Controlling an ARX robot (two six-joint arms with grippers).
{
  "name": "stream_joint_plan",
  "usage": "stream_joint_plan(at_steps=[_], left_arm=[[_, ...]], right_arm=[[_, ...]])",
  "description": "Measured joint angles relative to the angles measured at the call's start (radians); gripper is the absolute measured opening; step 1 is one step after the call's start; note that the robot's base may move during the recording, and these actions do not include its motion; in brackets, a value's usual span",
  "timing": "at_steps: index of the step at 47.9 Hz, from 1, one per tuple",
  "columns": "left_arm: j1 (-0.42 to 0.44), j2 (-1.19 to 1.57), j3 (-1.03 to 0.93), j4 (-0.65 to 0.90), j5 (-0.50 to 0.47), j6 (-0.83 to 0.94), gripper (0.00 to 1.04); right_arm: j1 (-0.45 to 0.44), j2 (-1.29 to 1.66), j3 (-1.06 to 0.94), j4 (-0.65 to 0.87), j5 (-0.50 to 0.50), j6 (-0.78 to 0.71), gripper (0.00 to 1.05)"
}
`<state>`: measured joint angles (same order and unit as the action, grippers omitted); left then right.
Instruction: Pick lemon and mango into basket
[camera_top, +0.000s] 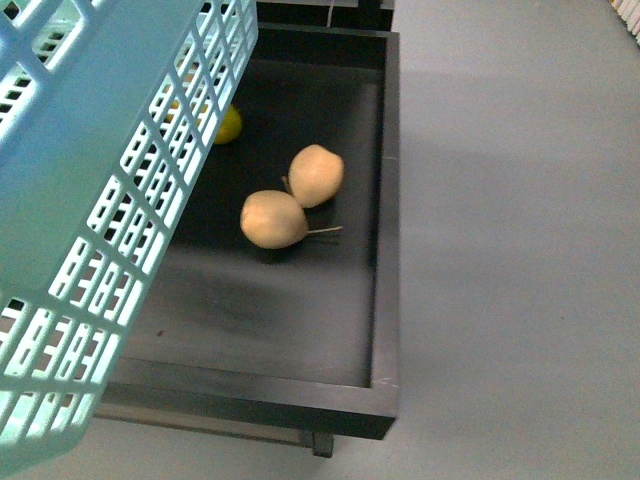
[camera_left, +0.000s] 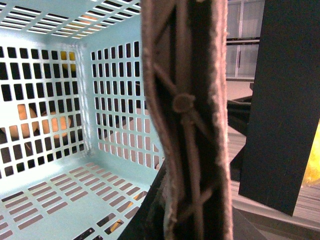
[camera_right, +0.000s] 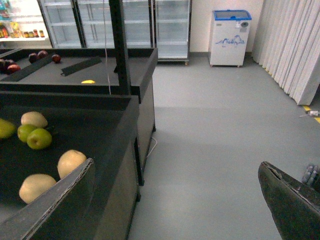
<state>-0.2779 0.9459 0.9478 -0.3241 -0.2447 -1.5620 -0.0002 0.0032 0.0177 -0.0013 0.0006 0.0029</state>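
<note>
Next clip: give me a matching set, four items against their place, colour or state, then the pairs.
Items:
A. basket
B. tan fruit pair
C. yellow fruit
D. right gripper

Descriptions:
1. open, nothing between the fingers
2. half hidden behind the basket wall
3. pale blue, slotted
4. side by side on the black tray

Pairs: A-3, B-4, C-2, D-1

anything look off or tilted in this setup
Yes: the basket is steeply tilted rather than level, its wall slanting across the left side of the black tray in the front view and half hiding a yellow fruit. Nothing looks spilled or broken.
</note>
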Motion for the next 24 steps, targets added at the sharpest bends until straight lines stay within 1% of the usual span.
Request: stream_joint_plan(at_steps=[24], left_arm=[[0.000,0.000,0.001,0.001,-0.003,0.001,0.05]], right_arm=[[0.000,0.000,0.000,0.000,-0.002,0.000,0.96]])
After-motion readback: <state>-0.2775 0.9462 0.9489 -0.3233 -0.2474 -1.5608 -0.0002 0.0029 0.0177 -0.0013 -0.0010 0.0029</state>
